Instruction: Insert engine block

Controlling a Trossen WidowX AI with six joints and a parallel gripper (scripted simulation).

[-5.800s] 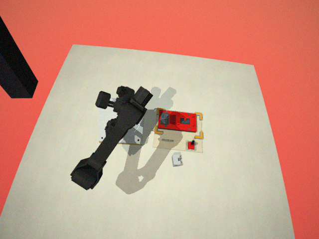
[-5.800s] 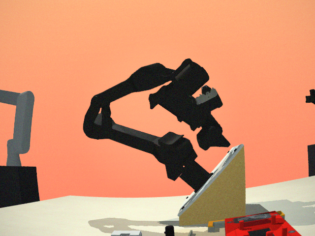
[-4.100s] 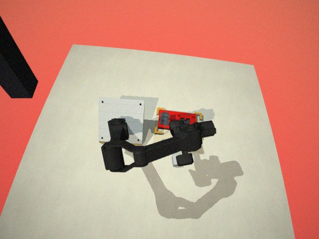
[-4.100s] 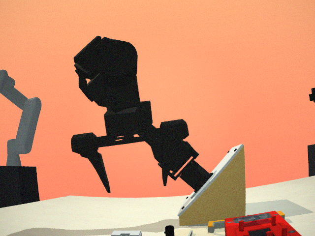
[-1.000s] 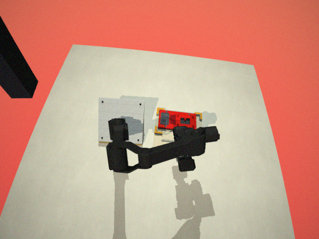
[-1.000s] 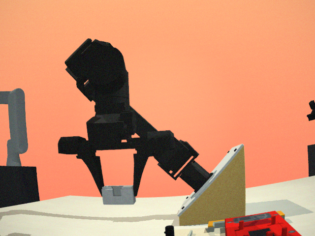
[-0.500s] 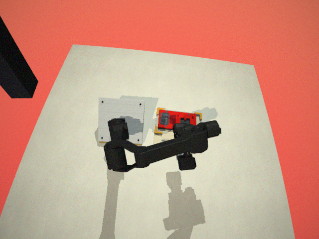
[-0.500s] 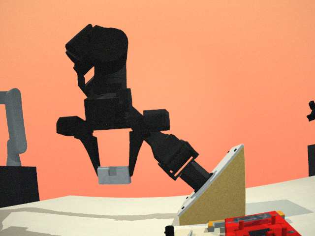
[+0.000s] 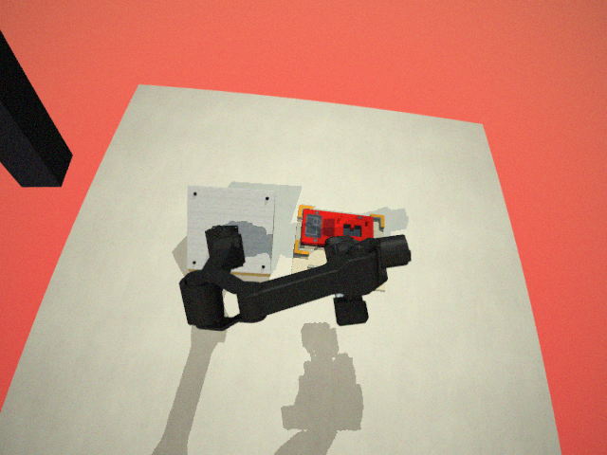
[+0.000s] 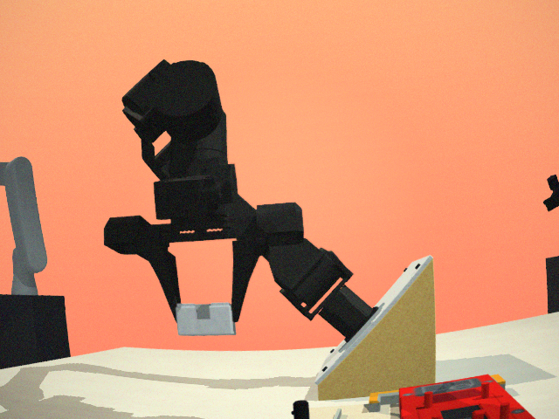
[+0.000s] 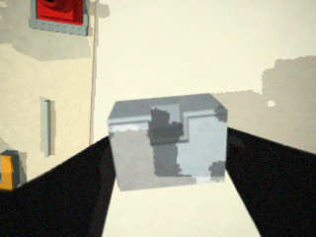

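Engine block (image 10: 205, 320) (image 11: 170, 153) between the pincer's (image 10: 206, 313) (image 11: 169, 143) fingers

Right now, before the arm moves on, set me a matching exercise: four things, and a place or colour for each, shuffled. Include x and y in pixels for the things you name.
1. engine block (image 10: 205, 322) (image 11: 168, 153)
2. car body (image 9: 313, 240) (image 10: 460, 401)
3. claw (image 10: 205, 315) (image 11: 167, 139)
4. wedge-shaped mount (image 9: 235, 203) (image 10: 392, 346)

A. shut on something grey
B. red, between yellow corner pieces
C. raised off the table
D. under the arm's base, sloping

Pairs: 1-C, 2-B, 3-A, 4-D
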